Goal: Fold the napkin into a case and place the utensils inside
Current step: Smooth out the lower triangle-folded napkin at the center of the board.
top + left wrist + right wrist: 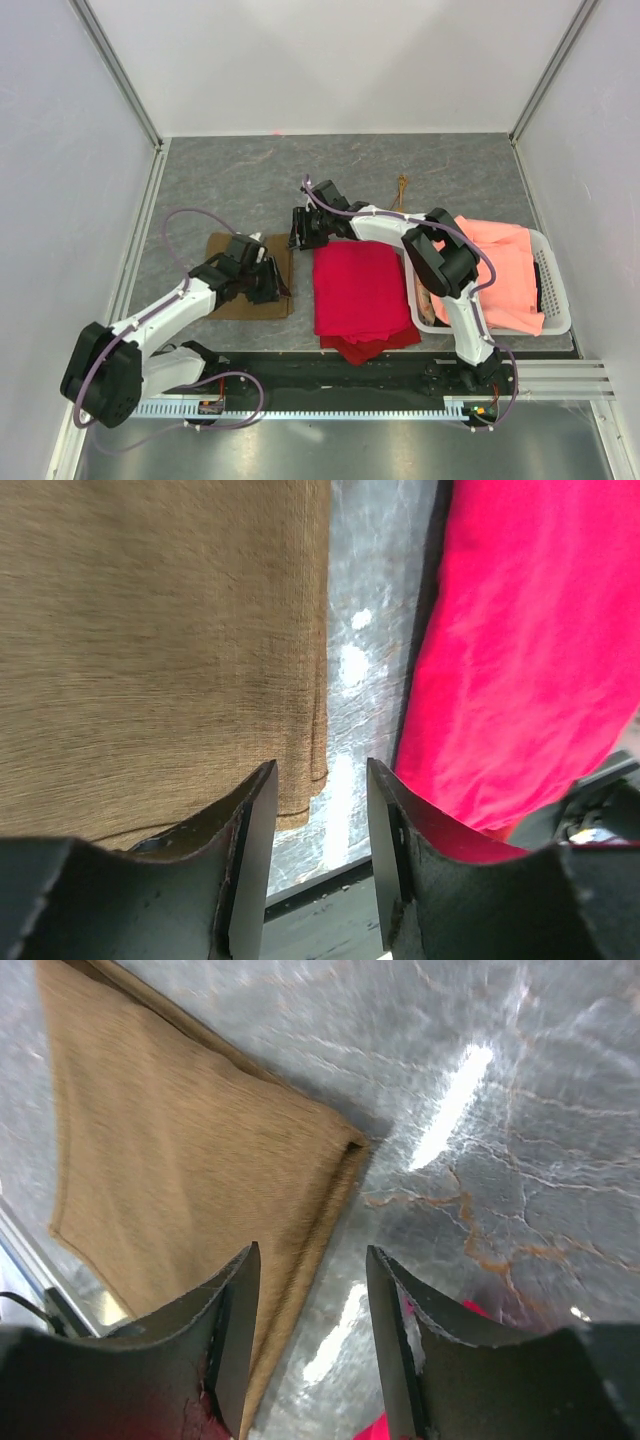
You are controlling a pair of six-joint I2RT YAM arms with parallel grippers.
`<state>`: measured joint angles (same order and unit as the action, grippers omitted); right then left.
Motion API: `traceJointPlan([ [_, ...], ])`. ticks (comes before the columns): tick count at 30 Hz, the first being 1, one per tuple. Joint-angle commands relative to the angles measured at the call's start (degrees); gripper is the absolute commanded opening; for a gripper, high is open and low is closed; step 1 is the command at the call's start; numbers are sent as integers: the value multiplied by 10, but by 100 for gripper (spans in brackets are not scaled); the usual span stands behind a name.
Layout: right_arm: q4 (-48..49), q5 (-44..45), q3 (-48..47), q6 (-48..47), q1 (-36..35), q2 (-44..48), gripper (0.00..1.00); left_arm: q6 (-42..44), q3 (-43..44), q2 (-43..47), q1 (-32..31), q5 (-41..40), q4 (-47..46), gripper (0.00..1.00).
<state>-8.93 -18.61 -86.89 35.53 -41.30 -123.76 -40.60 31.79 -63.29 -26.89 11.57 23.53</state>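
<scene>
Roughly mid-fold: napkin (250, 306) lies flat left of the red cloth (360, 290), seemingly doubled over though layers are hard to count, left gripper (320, 780) and right gripper (312, 1265) hover part-spread, empty, at its right edge, utensils (402, 190) untouched far off.

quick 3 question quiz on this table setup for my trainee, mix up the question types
1. Multiple choice: which colour of cloth lies in the white basket? A olive-brown, B red, C salmon-orange.
2. True or false: the napkin lies in the basket.
3. Fill in: the jaws of the left gripper and the right gripper stand ____.
Key: 1 C. 2 false, it lies on the table. 3 open.
</scene>
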Motion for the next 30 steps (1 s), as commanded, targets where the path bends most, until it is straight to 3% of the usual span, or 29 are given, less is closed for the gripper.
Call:
traceJointPlan([
  [1, 29, -9, -21, -10, 1, -21, 52, -36, 6, -25, -55, -82, -19, 48],
  [8, 44, -28, -33, -5, 14, -40, 45, -71, 3, -28, -123, -141, -8, 48],
  [23, 73, -42, -36, 15, 22, -65, 37, -73, 58, -105, -181, -221, 26, 43],
  [26, 73, -28, -36, 15, 26, -67, 28, -74, 85, -138, -200, -252, 36, 36],
  [27, 73, -21, -38, 16, 27, -68, 21, -72, 103, -147, -206, -262, 44, 28],
  [29, 72, -22, -42, 16, 33, -75, 14, -72, 126, -176, -231, -296, 65, 21],
  [30, 71, -22, -48, 16, 37, -79, 6, -72, 148, -186, -242, -314, 83, 17],
])
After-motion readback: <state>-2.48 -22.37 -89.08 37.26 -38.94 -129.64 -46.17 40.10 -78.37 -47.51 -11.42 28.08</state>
